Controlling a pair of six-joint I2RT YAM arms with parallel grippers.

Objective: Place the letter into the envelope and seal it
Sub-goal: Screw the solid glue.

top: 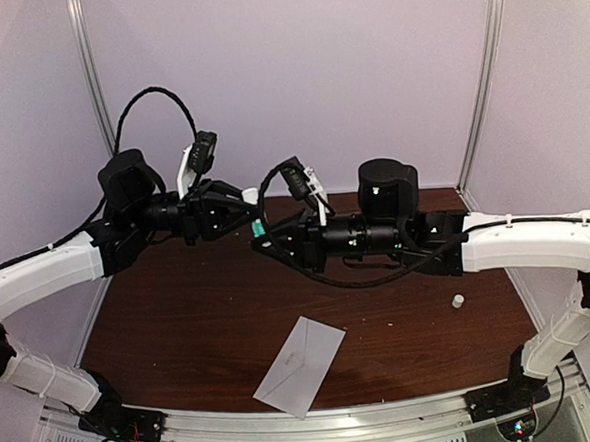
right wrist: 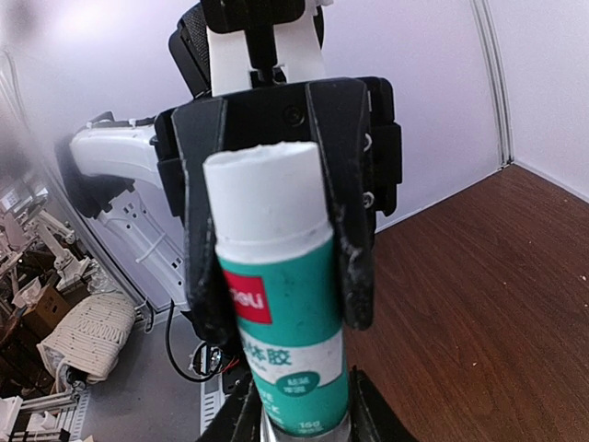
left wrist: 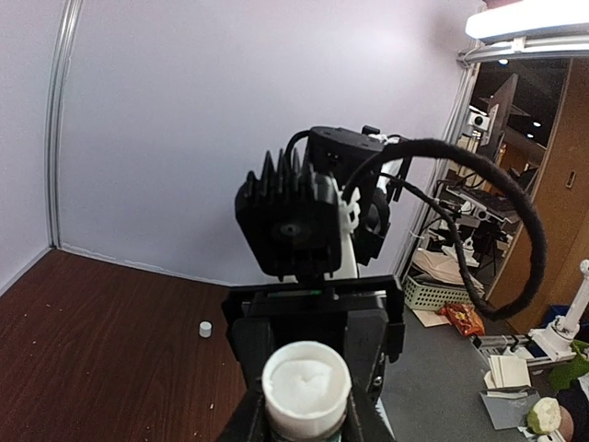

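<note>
glue stick (right wrist: 281,276) held in the air between the two arms, above the far half of the table (top: 181,328), is what this step turns on. the left gripper (left wrist: 304,414) is narrowed down onto the stick's white end, its fingers flat against either side. the right gripper (right wrist: 304,419) has its fingers flanking the green-labelled base, though whether they already pinch it i cannot tell.

the envelope (top: 302,366) lies skewed by the middle of the table's near edge, well apart from both grippers. no letter shows apart from it, so it may already be inside. a small white cap (top: 458,299) sits towards the right edge, which suggests the stick is uncapped.

this looks like a hand-over or a twist of the stick ahead of sealing. to do it well, one side should keep a firm grip until the other is squarely seated on the tube. the right fingers belong on the labelled barrel, clear of the white end, where the glue looks exposed. any twist should run along the stick's own axis, or it may cock sideways and slip. after that, the stick's glue end should go down towards the envelope's flap.
</note>
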